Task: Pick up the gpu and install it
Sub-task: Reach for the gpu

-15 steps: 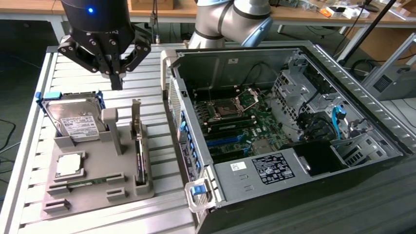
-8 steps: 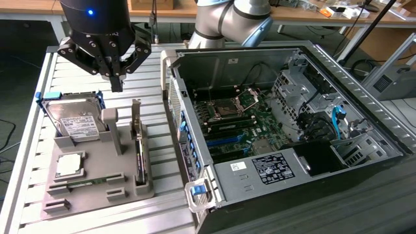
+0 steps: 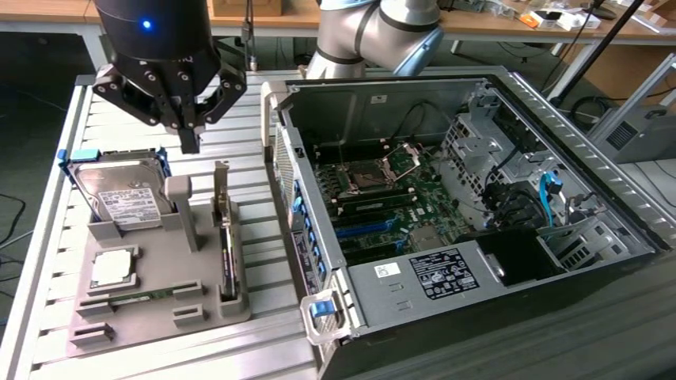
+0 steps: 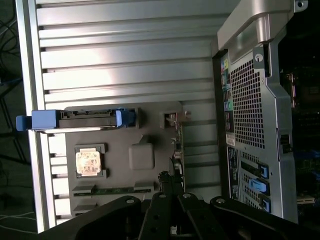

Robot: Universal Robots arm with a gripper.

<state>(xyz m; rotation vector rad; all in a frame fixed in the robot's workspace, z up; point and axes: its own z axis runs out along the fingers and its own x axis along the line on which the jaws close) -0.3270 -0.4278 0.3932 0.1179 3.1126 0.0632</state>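
Fingers point(image 3: 191, 131) pressed together with nothing between them, tips pointing straight down. Gripper point(image 3: 190, 144) hangs in the air over the far end of the grey fixture point(image 3: 201, 313), clear of everything on it. Wrist vertical, blue light lit. Arm point(image 3: 381, 32) reaches in from behind the open computer case point(image 3: 423, 95).

The gpu point(image 3: 224, 245) stands on edge in a slot along the fixture's side nearest the case, silver bracket at its far end, untouched. In the wrist view the gripper point(image 4: 169, 176) overlaps the gpu's point(image 4: 177, 142) thin edge.

Hard drive point(image 3: 122, 194) upright in a blue caddy, towards the exterior view's left. CPU point(image 3: 114, 267) flat, nearer the camera. Fixture sits on a slatted metal table point(image 3: 63, 158).
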